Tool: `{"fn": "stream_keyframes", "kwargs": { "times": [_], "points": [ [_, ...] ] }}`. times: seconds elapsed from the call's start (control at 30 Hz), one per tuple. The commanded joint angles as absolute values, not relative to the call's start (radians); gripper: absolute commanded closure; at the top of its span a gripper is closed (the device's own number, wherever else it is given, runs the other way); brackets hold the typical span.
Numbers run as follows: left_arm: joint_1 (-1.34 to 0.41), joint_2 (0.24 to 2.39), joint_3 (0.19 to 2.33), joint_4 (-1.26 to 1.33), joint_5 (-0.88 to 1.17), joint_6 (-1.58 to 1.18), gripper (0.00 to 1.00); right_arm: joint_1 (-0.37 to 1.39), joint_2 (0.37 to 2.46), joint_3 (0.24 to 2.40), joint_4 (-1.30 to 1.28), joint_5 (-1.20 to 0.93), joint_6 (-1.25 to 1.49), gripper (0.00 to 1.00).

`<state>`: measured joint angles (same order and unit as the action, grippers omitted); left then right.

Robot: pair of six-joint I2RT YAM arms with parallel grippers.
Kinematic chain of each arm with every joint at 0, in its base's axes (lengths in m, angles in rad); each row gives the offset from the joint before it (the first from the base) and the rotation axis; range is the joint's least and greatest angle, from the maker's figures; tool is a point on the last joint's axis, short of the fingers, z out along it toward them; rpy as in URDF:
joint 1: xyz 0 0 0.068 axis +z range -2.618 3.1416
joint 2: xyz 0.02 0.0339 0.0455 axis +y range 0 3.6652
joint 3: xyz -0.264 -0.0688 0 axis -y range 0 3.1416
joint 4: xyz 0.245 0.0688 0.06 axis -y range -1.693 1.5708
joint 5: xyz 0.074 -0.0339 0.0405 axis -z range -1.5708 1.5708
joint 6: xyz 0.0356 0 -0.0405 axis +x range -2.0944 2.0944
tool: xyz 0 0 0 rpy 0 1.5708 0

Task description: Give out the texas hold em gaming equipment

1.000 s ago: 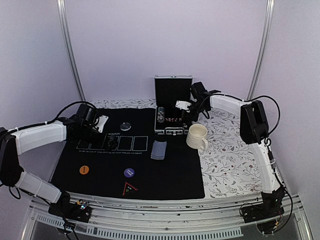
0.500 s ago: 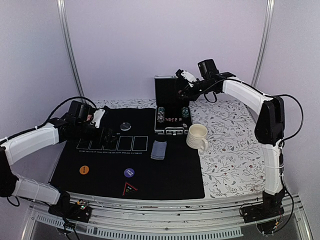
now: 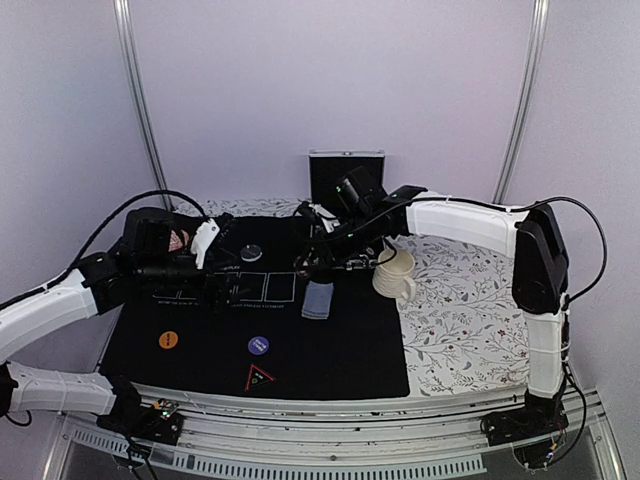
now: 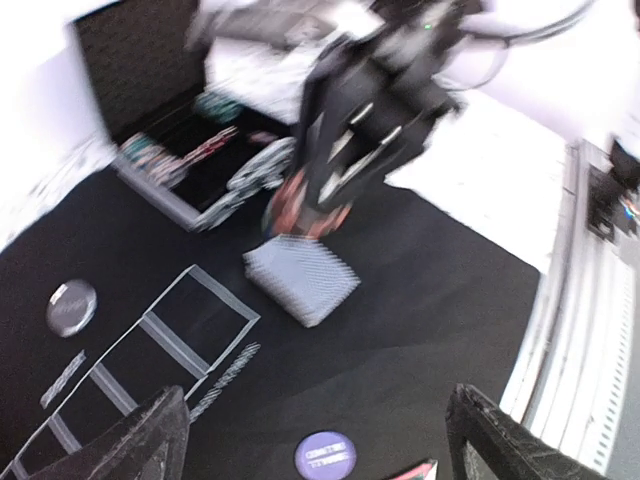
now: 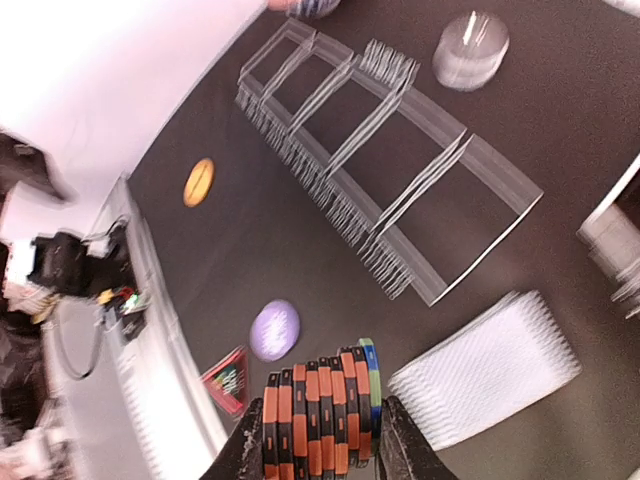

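**Left tool** (image 4: 315, 405): fingers spread, nothing between them. It hangs tilted over the black mat (image 3: 330, 350). I judge it is parked there to leave the centre free for the other arm.

**Orange button** (image 3: 168, 340): flat on the mat, on the base side of the left tool and well apart from it.

**Purple button** (image 4: 325, 455): flat on the mat, just under the left tool's gap in the wrist view.

**Silvery button** (image 3: 252, 253): on the far side of the left tool, beyond the outlined boxes (image 5: 390, 180). These boxes are presumably where the shared cards go.

**Deck** (image 3: 318, 298): face down and squared up, on the mat just beside the right tool on its near side.

**Right tool** (image 5: 325, 445): pinching a stack of chips (image 5: 318, 395). These have orange-and-black edges, with a green and a blue chip at one end. The fingers press on the stack's two end faces, so I judge the chips are carried as a roll to stop any sliding out. The stack is held above the mat and has not yet been set down.

**Case** (image 3: 345, 178): behind the right tool, lid upright. It holds the chip supply.

**Mug** (image 3: 393, 272): on the counter (image 3: 460, 310) to the right of the tool, close under the forearm. I would keep the arm high when passing it.
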<state>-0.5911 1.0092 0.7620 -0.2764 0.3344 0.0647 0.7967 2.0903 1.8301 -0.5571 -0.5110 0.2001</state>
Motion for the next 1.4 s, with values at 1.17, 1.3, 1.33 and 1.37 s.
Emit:
{"fn": "stream_keyframes", "kwargs": {
  "times": [1.17,1.3,1.33,1.37],
  "points": [
    [-0.981,1.162,0.729,-0.347,0.175,0.31,0.02,0.976,1.981,1.148,-0.006,-0.655,0.66,0.98],
    [-0.983,1.18,0.729,-0.347,0.18,0.311,0.02,0.975,1.998,1.144,-0.012,-0.641,0.633,0.98],
    [-0.982,1.186,0.73,-0.348,0.18,0.311,0.02,0.974,2.005,1.145,-0.019,-0.639,0.625,0.98],
    [-0.984,1.192,0.731,-0.349,0.179,0.311,0.02,0.973,2.013,1.148,-0.024,-0.638,0.62,0.98]
  ]
}}
